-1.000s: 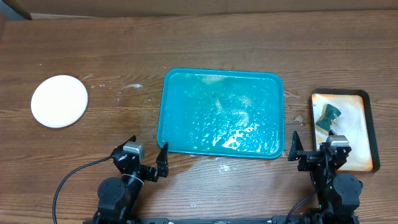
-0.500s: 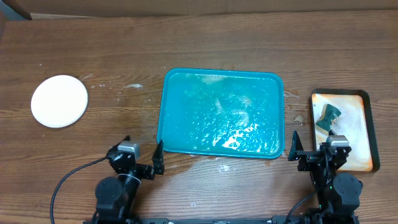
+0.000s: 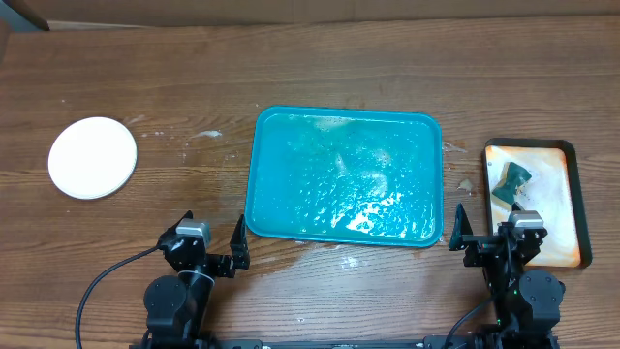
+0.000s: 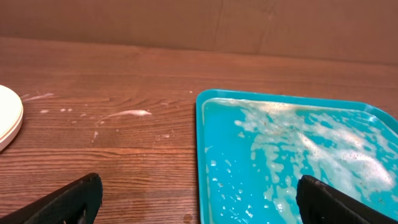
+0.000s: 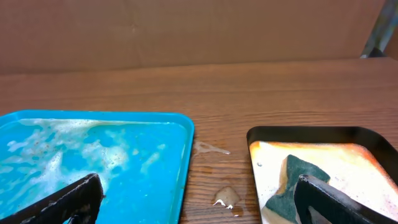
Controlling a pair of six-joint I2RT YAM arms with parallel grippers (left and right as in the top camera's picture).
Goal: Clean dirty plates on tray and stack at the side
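The plates (image 3: 93,157) lie as a white round stack on the bare table at far left; how many are in it I cannot tell. Their edge also shows in the left wrist view, plates (image 4: 7,121). The teal tray (image 3: 260,174) sits mid-table, holding only soapy water and foam. My left gripper (image 3: 211,233) hovers open at the tray's near-left corner, nothing between its fingers. In the left wrist view the tray (image 4: 202,124) fills the right half. My right gripper (image 3: 496,233) stands open between the tray's near-right corner and the small tray.
A small dark-rimmed tray (image 3: 578,194) with whitish-orange foam stands at right and holds a green sponge (image 3: 511,182). In the right wrist view the sponge (image 5: 292,177) lies just ahead of the right finger. A water drop (image 5: 227,196) and wet smears mark the wood.
My left gripper has swung a little to the left. The right arm has not moved.
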